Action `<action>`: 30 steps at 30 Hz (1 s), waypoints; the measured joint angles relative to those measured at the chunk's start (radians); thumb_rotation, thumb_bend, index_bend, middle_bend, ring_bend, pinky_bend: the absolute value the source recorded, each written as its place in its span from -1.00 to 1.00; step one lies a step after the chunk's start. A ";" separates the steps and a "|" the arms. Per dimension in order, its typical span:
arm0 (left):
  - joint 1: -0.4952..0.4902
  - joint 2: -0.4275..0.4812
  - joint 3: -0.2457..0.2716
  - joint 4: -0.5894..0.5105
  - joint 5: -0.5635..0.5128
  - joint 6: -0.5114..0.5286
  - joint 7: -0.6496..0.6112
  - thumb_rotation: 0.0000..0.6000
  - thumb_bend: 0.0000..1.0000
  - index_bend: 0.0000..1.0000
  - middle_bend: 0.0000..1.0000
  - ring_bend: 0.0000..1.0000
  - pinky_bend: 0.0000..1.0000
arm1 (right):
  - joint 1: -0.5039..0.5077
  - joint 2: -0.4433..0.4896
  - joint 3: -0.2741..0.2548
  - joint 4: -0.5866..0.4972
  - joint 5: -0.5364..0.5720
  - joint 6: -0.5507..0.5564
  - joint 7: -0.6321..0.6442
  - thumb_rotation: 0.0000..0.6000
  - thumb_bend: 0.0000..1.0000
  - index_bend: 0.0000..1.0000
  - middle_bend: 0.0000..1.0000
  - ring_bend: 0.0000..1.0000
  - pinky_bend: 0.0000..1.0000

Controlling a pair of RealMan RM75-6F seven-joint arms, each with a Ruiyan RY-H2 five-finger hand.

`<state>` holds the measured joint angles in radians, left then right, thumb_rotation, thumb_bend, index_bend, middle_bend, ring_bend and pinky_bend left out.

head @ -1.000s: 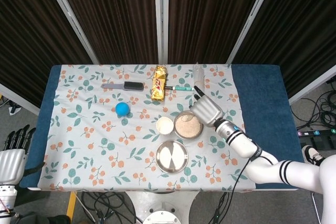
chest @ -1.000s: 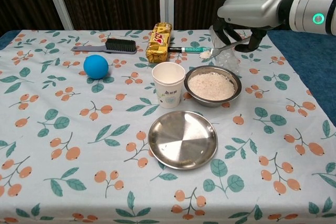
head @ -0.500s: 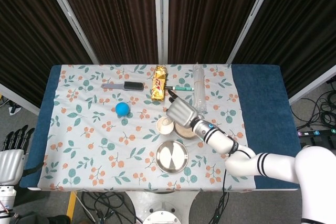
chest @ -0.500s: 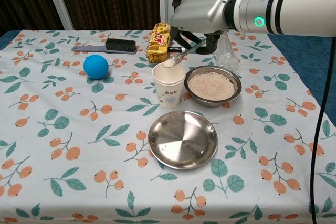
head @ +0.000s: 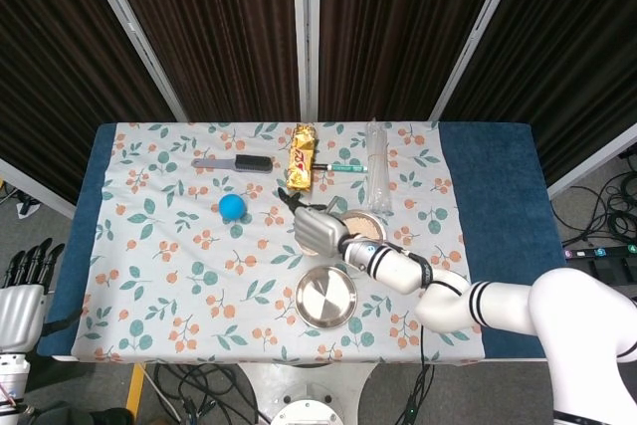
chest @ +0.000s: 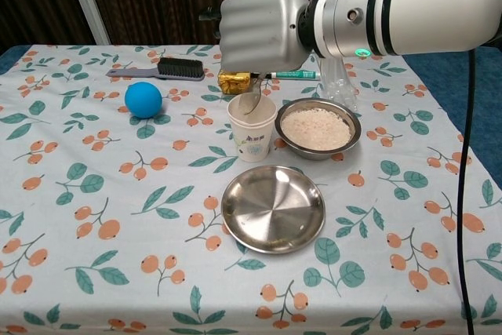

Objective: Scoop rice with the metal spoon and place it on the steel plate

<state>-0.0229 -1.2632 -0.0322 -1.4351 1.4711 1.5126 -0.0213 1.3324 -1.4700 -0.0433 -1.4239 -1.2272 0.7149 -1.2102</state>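
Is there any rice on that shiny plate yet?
No, it is empty. The steel plate shows only bare metal in both views; the rice lies in the bowl behind it.

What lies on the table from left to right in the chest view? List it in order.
Blue ball → black brush → paper cup → steel plate → bowl of rice. The right hand hangs over the cup with the metal spoon.
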 measured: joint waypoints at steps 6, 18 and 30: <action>0.004 -0.004 0.002 0.007 -0.001 0.003 -0.007 1.00 -0.94 -0.85 -0.91 -0.95 -0.94 | 0.025 0.013 -0.019 0.004 -0.064 -0.004 -0.054 1.00 -0.35 0.17 0.12 -0.56 -1.00; 0.008 -0.009 0.003 0.012 0.006 0.012 -0.006 1.00 -0.94 -0.85 -0.91 -0.95 -0.94 | 0.005 0.035 -0.010 -0.034 -0.040 0.010 -0.113 1.00 -0.35 0.17 0.12 -0.56 -1.00; 0.000 -0.002 -0.002 0.001 0.014 0.012 0.008 1.00 -0.94 -0.85 -0.91 -0.95 -0.94 | -0.112 0.071 0.036 -0.131 -0.042 0.176 0.101 1.00 -0.35 0.17 0.12 -0.56 -1.00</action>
<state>-0.0230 -1.2652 -0.0345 -1.4344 1.4848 1.5244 -0.0134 1.2208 -1.3988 -0.0076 -1.5553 -1.2695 0.8906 -1.1097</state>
